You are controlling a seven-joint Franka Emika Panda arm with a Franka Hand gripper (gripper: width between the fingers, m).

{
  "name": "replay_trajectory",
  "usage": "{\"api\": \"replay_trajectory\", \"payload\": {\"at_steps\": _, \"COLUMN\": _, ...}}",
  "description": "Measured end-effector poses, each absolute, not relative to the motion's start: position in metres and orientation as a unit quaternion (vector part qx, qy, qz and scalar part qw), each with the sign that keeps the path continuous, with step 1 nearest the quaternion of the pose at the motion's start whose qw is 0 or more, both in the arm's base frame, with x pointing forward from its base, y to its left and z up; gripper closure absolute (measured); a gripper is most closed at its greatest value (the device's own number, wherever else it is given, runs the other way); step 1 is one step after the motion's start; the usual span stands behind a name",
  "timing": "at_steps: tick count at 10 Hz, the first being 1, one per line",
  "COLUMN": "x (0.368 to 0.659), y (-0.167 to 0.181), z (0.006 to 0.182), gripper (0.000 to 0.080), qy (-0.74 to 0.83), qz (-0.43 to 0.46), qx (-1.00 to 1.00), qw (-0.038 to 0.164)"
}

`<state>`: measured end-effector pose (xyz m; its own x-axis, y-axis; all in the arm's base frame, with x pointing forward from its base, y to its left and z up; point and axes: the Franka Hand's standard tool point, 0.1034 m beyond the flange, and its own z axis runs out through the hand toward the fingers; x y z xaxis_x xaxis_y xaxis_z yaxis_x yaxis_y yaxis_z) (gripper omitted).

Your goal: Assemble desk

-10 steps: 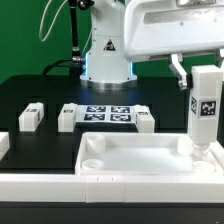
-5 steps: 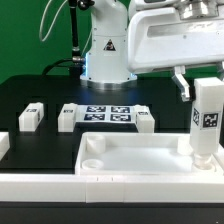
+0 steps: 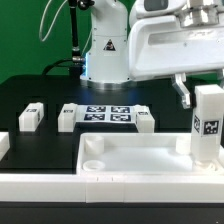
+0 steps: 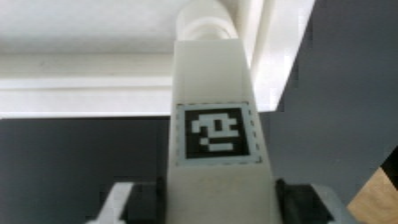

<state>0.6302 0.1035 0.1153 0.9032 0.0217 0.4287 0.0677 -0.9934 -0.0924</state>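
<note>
Right, on my screens the gripper [image 4: 210,204] is closed on the upright leg [image 3: 206,108]. In the wrist view its two fingers [image 4: 128,203] press against opposite sides of the white post, with the leg's black-and-white tag [image 4: 217,133] facing the camera. In the exterior view the leg stands vertical at the near corner of the tabletop panel [image 3: 130,139] on the exterior view's right, its foot down inside the raised rim. I cannot tell how deep it sits in the socket there. The panel lies flat at the front of the black table [image 3: 40,95], and the round socket [image 3: 92,151] at its far corner on the exterior view's left shows open. Behind the panel three loose legs [image 3: 30,117] lie on the table: two to the exterior view's left of the marker board [image 3: 108,113] and one just beside it on the right. Another white piece shows at the exterior view's left edge, cut off by the frame
</note>
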Motion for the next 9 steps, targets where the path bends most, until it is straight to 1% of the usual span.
{"api": "replay_trajectory", "payload": {"at_steps": 2, "x": 0.6297, "y": 0.107, "z": 0.1145, "gripper": 0.0511, "qy": -0.015, "qz": -0.235, "qx": -0.97, "qw": 0.054}}
{"api": "replay_trajectory", "payload": {"at_steps": 5, "x": 0.6297, "y": 0.1082, "z": 0.1144, "gripper": 0.0511, "qy": -0.003, "qz": -0.262, "qx": -0.964, "qw": 0.046}}
{"api": "replay_trajectory", "payload": {"at_steps": 6, "x": 0.6297, "y": 0.1081, "z": 0.1144, "gripper": 0.0448, "qy": -0.006, "qz": -0.262, "qx": -0.964, "qw": 0.045}}
{"api": "replay_trajectory", "payload": {"at_steps": 7, "x": 0.6297, "y": 0.1082, "z": 0.1143, "gripper": 0.0312, "qy": -0.007, "qz": -0.262, "qx": -0.964, "qw": 0.045}}
{"api": "replay_trajectory", "payload": {"at_steps": 8, "x": 0.6297, "y": 0.1083, "z": 0.1143, "gripper": 0.0312, "qy": -0.007, "qz": -0.262, "qx": -0.964, "qw": 0.045}}
{"api": "replay_trajectory", "payload": {"at_steps": 9, "x": 0.6297, "y": 0.1083, "z": 0.1143, "gripper": 0.0186, "qy": -0.007, "qz": -0.262, "qx": -0.964, "qw": 0.045}}
